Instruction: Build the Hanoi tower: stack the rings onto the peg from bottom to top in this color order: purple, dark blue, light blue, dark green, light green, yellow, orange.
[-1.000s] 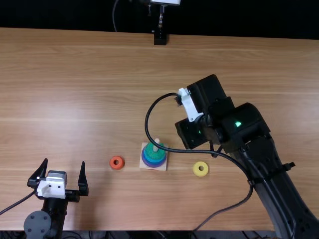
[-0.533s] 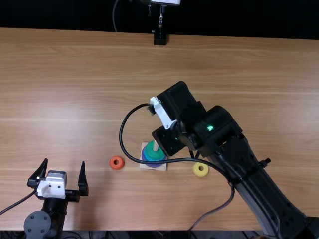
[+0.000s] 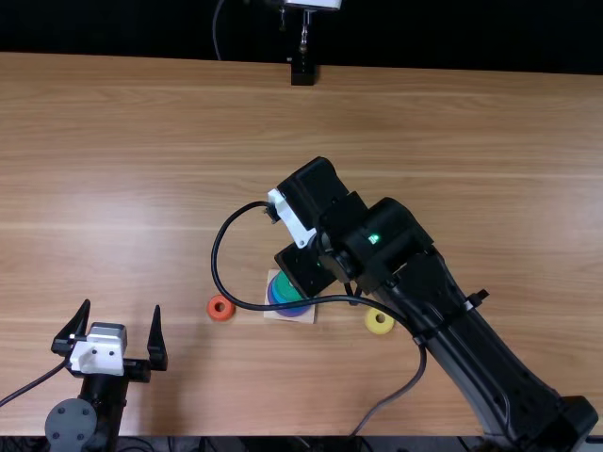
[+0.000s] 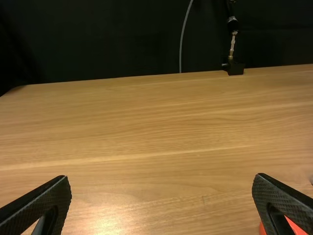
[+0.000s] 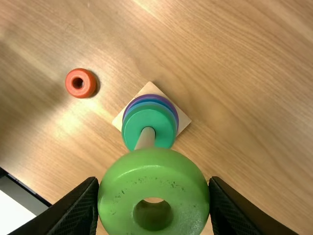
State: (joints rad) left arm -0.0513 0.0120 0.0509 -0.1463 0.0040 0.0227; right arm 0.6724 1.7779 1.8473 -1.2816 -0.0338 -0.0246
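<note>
In the top view my right gripper (image 3: 306, 268) is over the peg's base (image 3: 303, 317); in the right wrist view the right gripper (image 5: 153, 188) is shut on a light green ring (image 5: 120, 196). The ring hangs beside the top of the pale peg (image 5: 145, 138), apparently not threaded on it. A dark green ring (image 5: 134, 129) tops the blue and purple (image 5: 168, 105) rings on the peg. An orange ring (image 3: 213, 313) lies left of the base and a yellow ring (image 3: 371, 326) right of it. My left gripper (image 3: 122, 311) stands open and holds nothing; so does the left gripper (image 4: 162, 177) in its wrist view.
The right arm's black cable (image 3: 215, 264) loops over the table (image 3: 170, 141) and crosses the base area. A black stand (image 3: 302, 72) is at the far table edge. In the left wrist view part of the orange ring (image 4: 296, 227) shows behind one finger.
The right arm has swung left and slightly toward the near edge, from between the peg and the yellow ring to over the base. The left arm and loose rings have not moved.
</note>
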